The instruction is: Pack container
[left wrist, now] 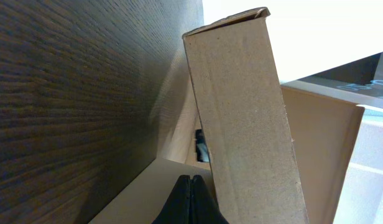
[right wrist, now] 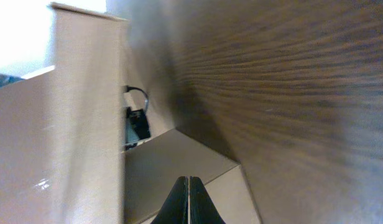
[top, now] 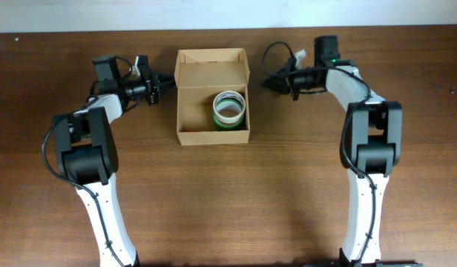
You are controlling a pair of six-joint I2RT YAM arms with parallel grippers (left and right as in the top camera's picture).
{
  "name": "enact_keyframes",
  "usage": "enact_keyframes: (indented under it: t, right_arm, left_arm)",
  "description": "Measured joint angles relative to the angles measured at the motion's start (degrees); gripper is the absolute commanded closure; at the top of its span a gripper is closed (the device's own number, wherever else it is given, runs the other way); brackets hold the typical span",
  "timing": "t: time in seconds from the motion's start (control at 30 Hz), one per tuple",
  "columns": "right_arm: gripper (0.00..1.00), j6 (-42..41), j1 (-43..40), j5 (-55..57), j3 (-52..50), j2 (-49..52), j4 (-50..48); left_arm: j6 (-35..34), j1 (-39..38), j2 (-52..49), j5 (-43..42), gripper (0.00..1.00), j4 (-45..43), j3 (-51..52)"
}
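A small rectangular tan cardboard box (top: 191, 111) sits at the middle of the dark brown wooden tabletop (top: 288, 193), nearer the far edge. Its hinged flap lid (top: 211, 67) stands open at the back. Inside it, in the right half, a cream tape roll lies stacked on a green tape roll. The box's sides are plain brown, and no print or label shows on them in any view.

The left claw (top: 170, 79) points at the box's left side, level with the hinge, its tip just beside the cardboard; whether it touches cannot be told. In the left wrist view its black fingers (left wrist: 182, 198) are pressed together with nothing between them, and the box's corner (left wrist: 247, 124) rises close ahead.

The right claw (top: 265, 81) points at the box's right side with a small gap between them. Its fingers (right wrist: 181, 198) also meet, empty. Bluish marks on a dark surface (left wrist: 372, 81) behind the box are too blurred to read.
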State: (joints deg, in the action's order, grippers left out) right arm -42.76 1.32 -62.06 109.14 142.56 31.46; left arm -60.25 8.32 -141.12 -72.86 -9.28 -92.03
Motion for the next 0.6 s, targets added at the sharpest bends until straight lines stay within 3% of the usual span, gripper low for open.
enact_keyframes:
  t: [0.6]
  right_arm:
    - [0.96,-3.0,4.5,-2.9,0.0,3.0,-10.4]
  left_arm:
    - [-2.0,-2.3,0.0,2.4,0.98,-0.5,0.0]
